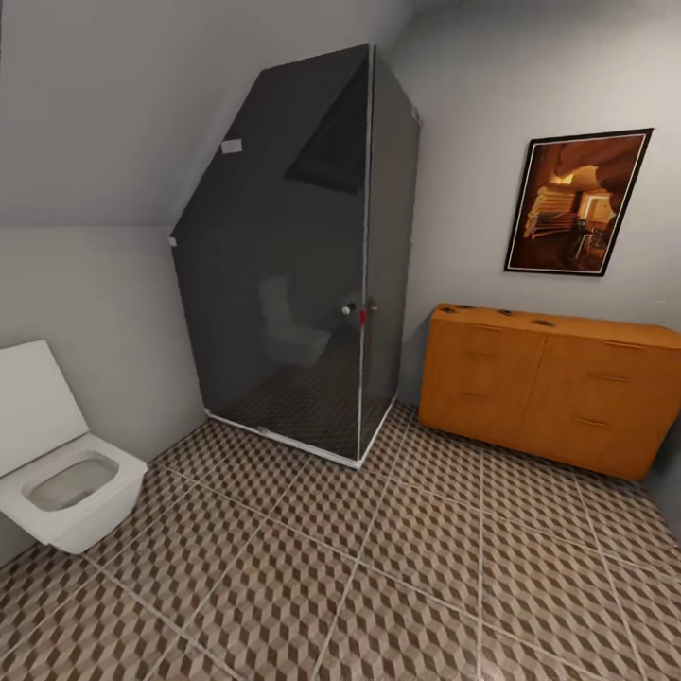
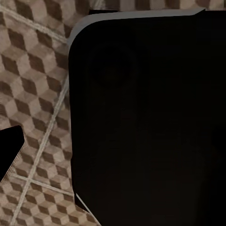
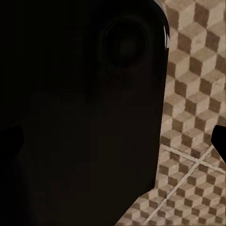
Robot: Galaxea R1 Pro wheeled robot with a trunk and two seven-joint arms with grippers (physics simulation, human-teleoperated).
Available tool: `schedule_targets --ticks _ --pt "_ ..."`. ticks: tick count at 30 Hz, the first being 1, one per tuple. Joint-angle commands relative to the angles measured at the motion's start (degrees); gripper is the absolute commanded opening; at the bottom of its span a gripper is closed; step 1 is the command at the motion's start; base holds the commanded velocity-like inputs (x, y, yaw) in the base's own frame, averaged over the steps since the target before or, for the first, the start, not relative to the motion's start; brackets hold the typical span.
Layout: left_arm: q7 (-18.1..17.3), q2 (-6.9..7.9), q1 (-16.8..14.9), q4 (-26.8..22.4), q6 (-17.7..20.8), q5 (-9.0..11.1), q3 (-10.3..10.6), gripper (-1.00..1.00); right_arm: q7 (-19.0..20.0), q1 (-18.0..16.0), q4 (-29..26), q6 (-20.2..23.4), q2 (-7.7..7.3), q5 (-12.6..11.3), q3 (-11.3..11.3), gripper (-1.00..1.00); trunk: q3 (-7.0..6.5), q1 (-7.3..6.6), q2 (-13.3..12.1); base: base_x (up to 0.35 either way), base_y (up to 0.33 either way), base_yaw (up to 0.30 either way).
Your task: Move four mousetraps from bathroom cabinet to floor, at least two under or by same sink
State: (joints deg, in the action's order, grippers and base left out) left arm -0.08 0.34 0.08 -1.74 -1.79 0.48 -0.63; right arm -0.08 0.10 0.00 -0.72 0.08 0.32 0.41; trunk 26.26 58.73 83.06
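Note:
The orange-brown cabinet point(image 1: 544, 388) stands against the right wall, drawers shut. On its flat top lie small dark flat mousetraps: one near the left end point(image 1: 446, 309), one further along point(image 1: 504, 312), a third point(image 1: 544, 323) near the middle. The cube-patterned bathroom floor point(image 1: 378, 567) spreads between me and the cabinet. The sink is out of view. My left gripper point(image 2: 113, 146) and right gripper point(image 3: 113, 141) hang over the floor tiles beside my dark body, fingers point(image 2: 9, 146) point(image 3: 219, 141) wide apart at the picture edges and nothing between them.
A dark glass shower cabin point(image 1: 303, 274) fills the far corner. A white wall-hung toilet point(image 1: 57, 473) juts out at the left. A framed picture point(image 1: 577, 200) hangs above the cabinet. A sloped ceiling comes down on the left.

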Motion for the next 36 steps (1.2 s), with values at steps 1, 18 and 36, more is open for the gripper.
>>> schedule_targets --ticks 1,18,36 --pt "0.0 -0.02 0.0 0.0 -0.1 0.0 0.0 1.0 0.0 0.0 0.0 -0.1 0.01 0.0 0.0 1.0 0.04 0.0 0.0 0.0 0.0 -0.295" --pt "0.0 -0.07 0.0 0.0 -0.1 0.0 0.0 1.0 0.0 0.0 0.0 -0.1 0.01 0.0 0.0 1.0 0.04 0.0 0.0 0.163 0.0 -0.295" --pt "0.0 -0.07 0.0 0.0 -0.1 0.0 0.0 1.0 0.0 0.0 0.0 -0.1 0.01 0.1 0.0 1.0 0.04 0.0 0.0 0.317 0.0 -0.294"
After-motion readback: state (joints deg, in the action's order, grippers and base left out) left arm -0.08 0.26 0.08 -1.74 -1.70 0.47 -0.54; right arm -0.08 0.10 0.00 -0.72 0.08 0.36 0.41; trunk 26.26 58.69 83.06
